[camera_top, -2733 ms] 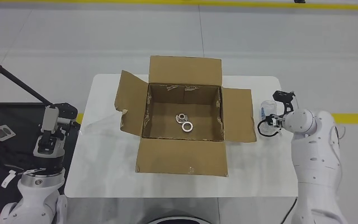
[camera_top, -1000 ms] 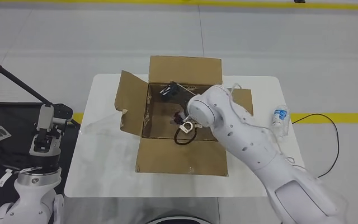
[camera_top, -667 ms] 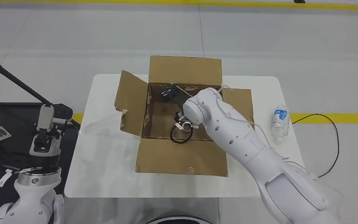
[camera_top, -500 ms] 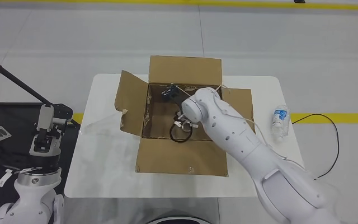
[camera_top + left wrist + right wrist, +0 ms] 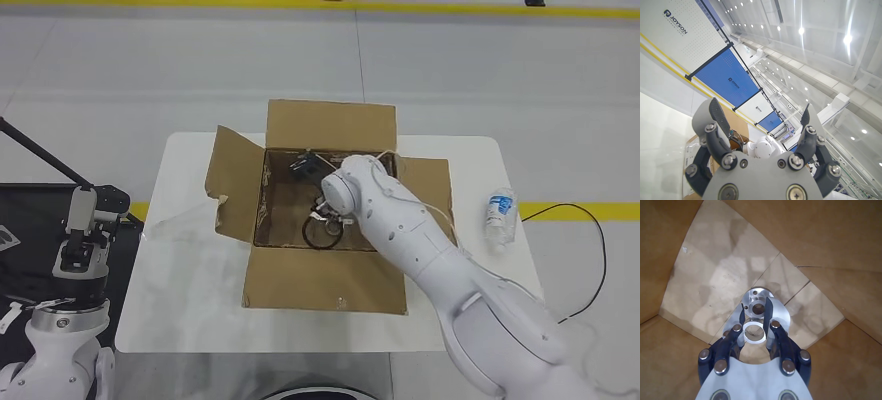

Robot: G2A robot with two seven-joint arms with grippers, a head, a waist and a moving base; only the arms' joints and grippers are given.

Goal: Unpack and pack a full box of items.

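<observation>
- Your cardboard box [image 5: 325,282] stands open on the white table [image 5: 190,290], all four flaps folded outward.
- Your right arm reaches down into the box, with the right gripper [image 5: 755,303] low over the box floor, near the middle.
- That pincer is set narrow but not closed. Its fingers [image 5: 769,311] stand on either side of the raised hub of a flanged metal part [image 5: 756,300], and a gap shows beside one finger. You cannot tell whether the other pad touches the hub.
- A plain metal ring [image 5: 754,341] lies flat on the box floor, just beside the flanged part, under the space between the finger bases.
- A clear plastic bottle [image 5: 497,215] lies on its side on the table outside the box, beyond the right-hand flap.
- Your left gripper [image 5: 761,108] is well apart from the box, off the table's left edge. It points up toward the ceiling, spread wide with nothing between its pads.
</observation>
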